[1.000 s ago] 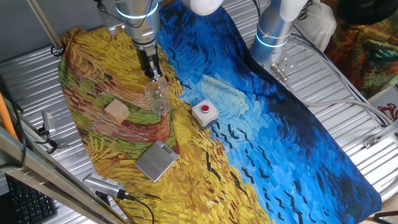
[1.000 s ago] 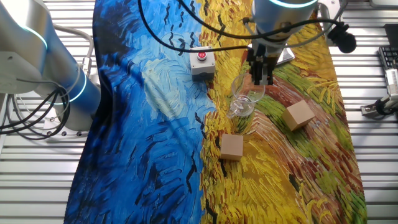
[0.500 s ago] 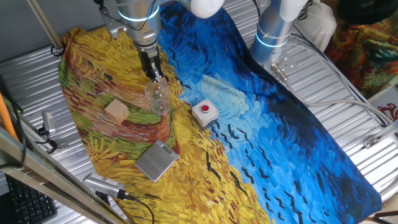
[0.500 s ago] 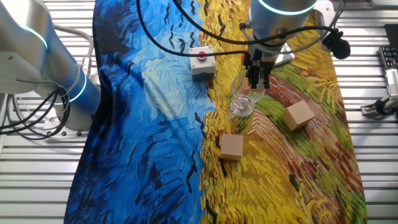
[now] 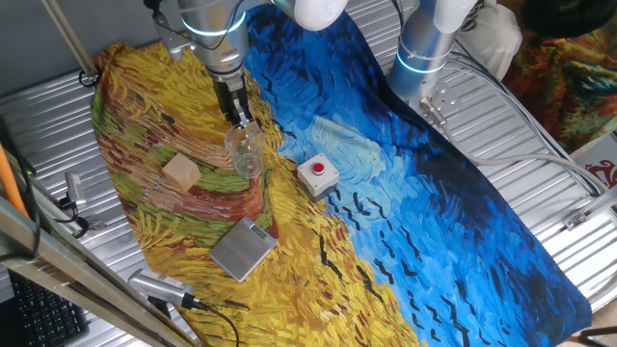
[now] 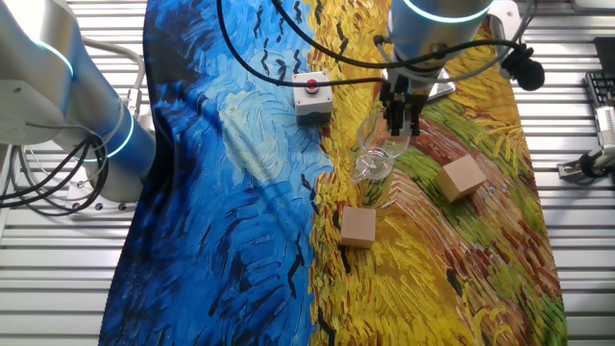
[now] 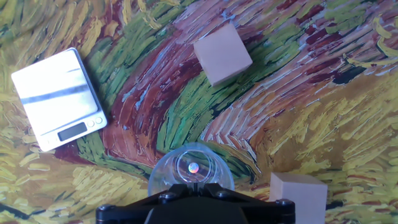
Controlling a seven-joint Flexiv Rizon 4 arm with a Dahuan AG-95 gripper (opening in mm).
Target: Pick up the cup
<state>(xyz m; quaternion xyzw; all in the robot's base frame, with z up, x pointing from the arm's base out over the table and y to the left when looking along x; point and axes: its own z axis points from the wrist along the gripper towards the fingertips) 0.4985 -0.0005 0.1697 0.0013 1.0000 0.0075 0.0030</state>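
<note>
The clear cup [image 5: 245, 151] stands on the yellow part of the painted cloth, between a tan wooden cube [image 5: 180, 172] and the white box with a red button [image 5: 317, 173]. My gripper [image 5: 241, 120] comes down onto the cup's far rim, with its fingers closed together on the rim wall. In the other fixed view the cup [image 6: 374, 157] leans slightly under the gripper [image 6: 400, 123]. In the hand view the cup [image 7: 193, 167] sits right in front of the closed fingertips [image 7: 194, 185]. Whether its base touches the cloth I cannot tell.
A silver pocket scale [image 5: 243, 248] lies near the cloth's front edge and shows in the hand view [image 7: 57, 98]. Two tan cubes [image 6: 462, 178] [image 6: 358, 227] flank the cup. A second robot arm's base [image 5: 424, 48] stands at the back.
The arm has shifted only slightly. The cup and the other things stay where they were.
</note>
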